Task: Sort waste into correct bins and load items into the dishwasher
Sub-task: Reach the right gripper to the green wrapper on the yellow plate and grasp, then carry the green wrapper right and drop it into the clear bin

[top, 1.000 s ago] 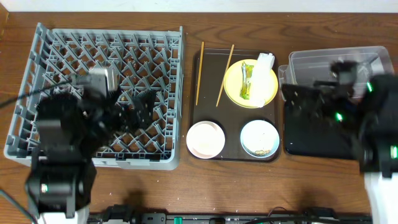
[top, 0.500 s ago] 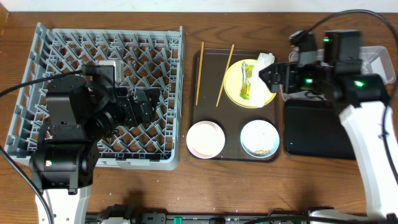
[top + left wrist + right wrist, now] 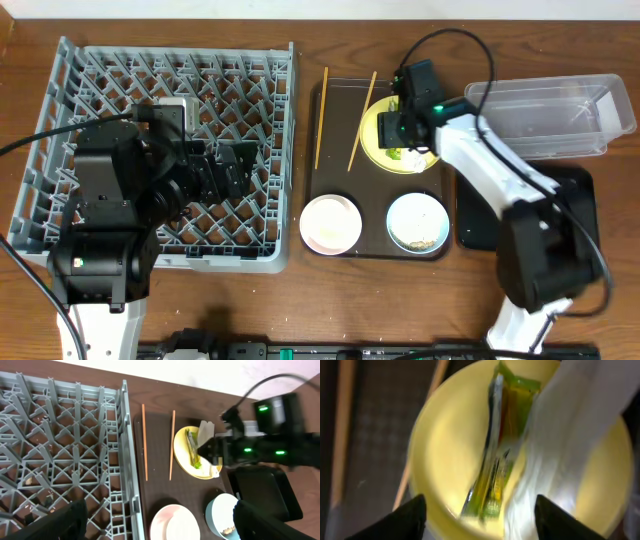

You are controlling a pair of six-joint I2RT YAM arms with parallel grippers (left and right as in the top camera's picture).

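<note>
snack wrapper (image 3: 492,460) lies beside napkin (image 3: 560,445) on yellow plate (image 3: 440,450) under my right gripper (image 3: 480,520), fingers spread, nothing grasped; my left gripper (image 3: 160,522) gapes empty over dish rack (image 3: 60,435).

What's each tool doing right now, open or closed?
Left tool: open, empty.
Right tool: open over the snack wrapper on the yellow plate, nothing gripped.

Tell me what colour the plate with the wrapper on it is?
Yellow. The plate shows best in the right wrist view.
</note>
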